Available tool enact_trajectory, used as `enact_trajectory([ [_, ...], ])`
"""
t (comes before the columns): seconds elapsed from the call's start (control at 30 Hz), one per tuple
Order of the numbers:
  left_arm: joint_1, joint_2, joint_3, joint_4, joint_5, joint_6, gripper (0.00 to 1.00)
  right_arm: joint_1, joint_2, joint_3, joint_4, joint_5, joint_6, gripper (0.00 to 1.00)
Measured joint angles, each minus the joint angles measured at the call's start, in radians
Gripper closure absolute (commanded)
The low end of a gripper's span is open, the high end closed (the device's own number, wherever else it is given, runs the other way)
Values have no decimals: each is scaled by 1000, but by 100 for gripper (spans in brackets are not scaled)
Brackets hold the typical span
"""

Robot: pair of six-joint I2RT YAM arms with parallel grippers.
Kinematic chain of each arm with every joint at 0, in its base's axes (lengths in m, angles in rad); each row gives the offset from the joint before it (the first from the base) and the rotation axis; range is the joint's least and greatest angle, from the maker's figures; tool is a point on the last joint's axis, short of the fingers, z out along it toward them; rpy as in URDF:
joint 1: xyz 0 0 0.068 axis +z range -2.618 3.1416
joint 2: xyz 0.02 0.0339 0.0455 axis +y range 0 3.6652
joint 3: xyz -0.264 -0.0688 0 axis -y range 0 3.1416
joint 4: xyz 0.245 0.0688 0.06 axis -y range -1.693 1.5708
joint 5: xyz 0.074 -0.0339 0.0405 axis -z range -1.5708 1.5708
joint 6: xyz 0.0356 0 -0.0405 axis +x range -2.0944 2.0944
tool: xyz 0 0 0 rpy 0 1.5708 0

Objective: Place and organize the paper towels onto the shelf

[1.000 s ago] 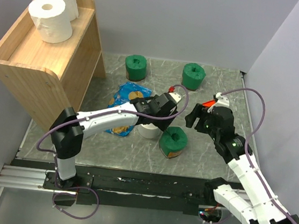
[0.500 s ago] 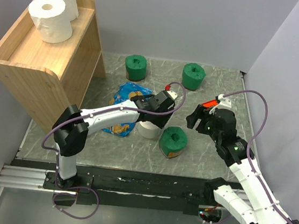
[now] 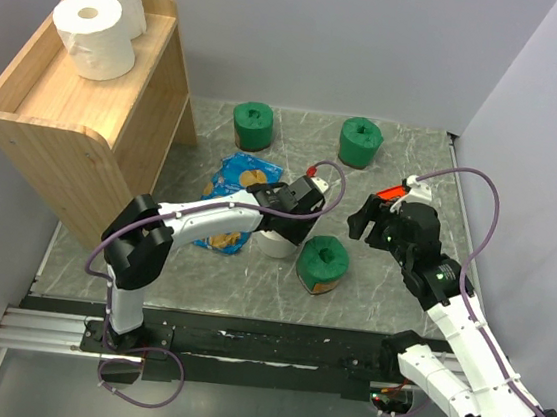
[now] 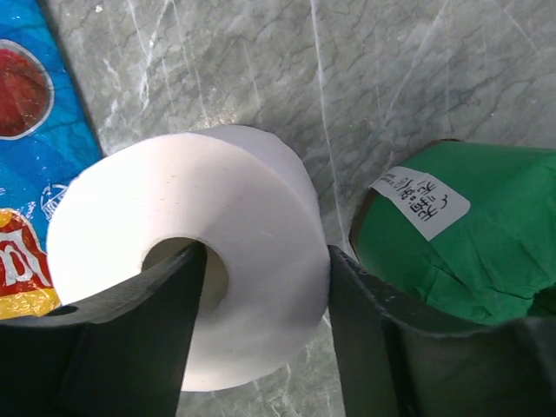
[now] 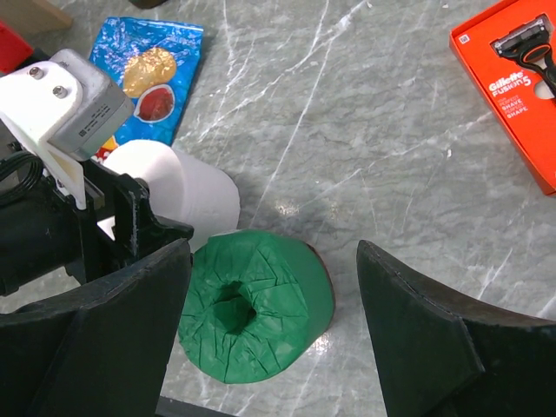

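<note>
Your left gripper (image 4: pixel 261 287) pinches the white soft paper roll (image 4: pixel 187 295) at frame centre, one finger inside its core. Your right gripper (image 5: pixel 274 321) hangs spread above the dark green roll (image 5: pixel 256 304).

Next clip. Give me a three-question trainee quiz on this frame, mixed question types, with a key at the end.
1. True or false: two white rolls stand on the shelf top.
2. How many green rolls are on the table?
3. The left pincer has one finger in the white roll's core and one: A) outside its wall B) on the chip bag C) inside the near green roll

Key: 1 true; 2 three; 3 A
</note>
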Motion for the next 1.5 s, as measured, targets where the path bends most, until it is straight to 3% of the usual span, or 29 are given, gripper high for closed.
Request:
enact_trajectory([
  [0.13,0,2,0,4,3,-3,54,0,-3,0,0,0,0,17],
  [0.5,-1,-1,42,-109,-53,-5,57,0,-31,0,-2,7,-3,17],
  [1.17,-1,-189,630,-515,-417,31,57,0,-18,-2,-2,-45,0,17],
  [1.5,-1,-250,713,-604,-581,75,56,0,-19,-2,-5,-67,1,17],
])
